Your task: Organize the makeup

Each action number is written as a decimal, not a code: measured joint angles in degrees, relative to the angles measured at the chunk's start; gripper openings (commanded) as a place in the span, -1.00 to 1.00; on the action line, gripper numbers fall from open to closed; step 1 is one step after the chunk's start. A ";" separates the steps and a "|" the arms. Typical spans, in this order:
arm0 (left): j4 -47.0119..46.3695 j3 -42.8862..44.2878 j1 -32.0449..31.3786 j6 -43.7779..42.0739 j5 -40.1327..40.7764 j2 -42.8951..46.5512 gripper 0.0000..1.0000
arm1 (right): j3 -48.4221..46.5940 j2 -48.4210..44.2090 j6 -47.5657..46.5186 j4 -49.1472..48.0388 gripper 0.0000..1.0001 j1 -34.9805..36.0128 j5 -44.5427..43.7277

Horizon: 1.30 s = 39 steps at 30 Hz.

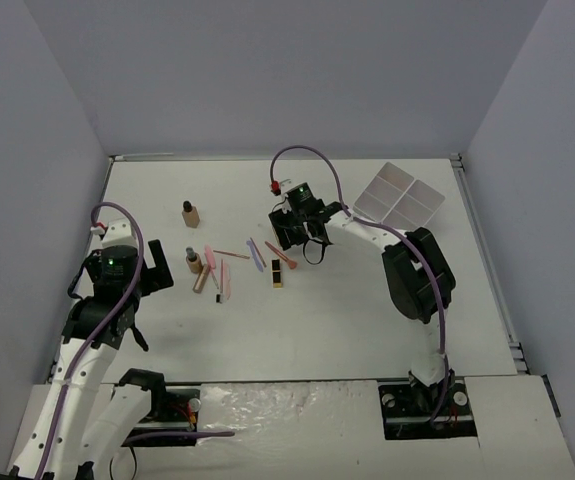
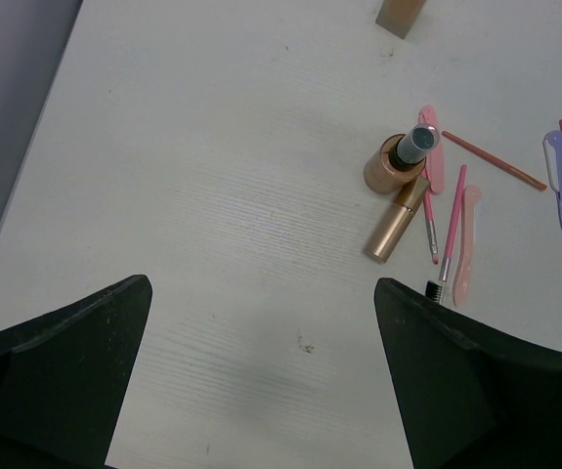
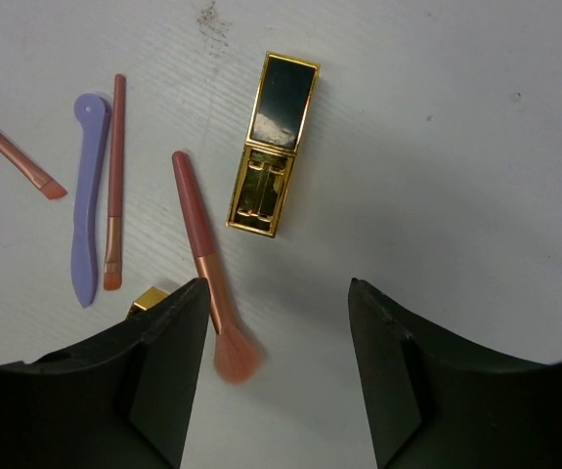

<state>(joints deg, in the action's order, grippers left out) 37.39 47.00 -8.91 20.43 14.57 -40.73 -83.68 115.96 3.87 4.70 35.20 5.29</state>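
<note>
1. Right claw stood released, grasping nothing — a black-and-gold rectangular lipstick lay on the white bench just ahead.
2. A pink soft-bristled brush lay with its bristles beside one finger.
3. Left claw gaped empty — a round tan bottle stood well ahead, rightward.

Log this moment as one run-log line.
right gripper: open, above pink brush bristles | left gripper: open, empty, over bare table | black-and-gold lipstick: lying beside brush

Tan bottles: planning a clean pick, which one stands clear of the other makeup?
The far bottle, standing alone; the near bottle stands beside the gold tube.
</note>
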 measured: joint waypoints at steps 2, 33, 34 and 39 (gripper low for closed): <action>0.00 0.00 0.00 0.00 0.00 0.00 0.94 | -0.06 0.02 -0.38 -0.24 0.14 0.02 0.13; 0.04 0.00 0.00 0.00 0.00 -0.34 0.94 | -11.47 12.36 2.33 -3.24 -1.00 2.31 -8.02; 0.04 0.00 0.00 0.00 0.00 -0.30 0.94 | -11.47 12.32 2.19 -3.20 -1.00 2.29 -8.07; 0.04 0.00 0.00 0.00 0.00 -0.15 0.94 | -11.46 12.06 1.90 -2.98 -1.00 2.08 -7.89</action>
<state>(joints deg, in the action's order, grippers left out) 37.43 47.00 -8.91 20.43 14.57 -40.88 -95.14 128.02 5.77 1.73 37.28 -2.60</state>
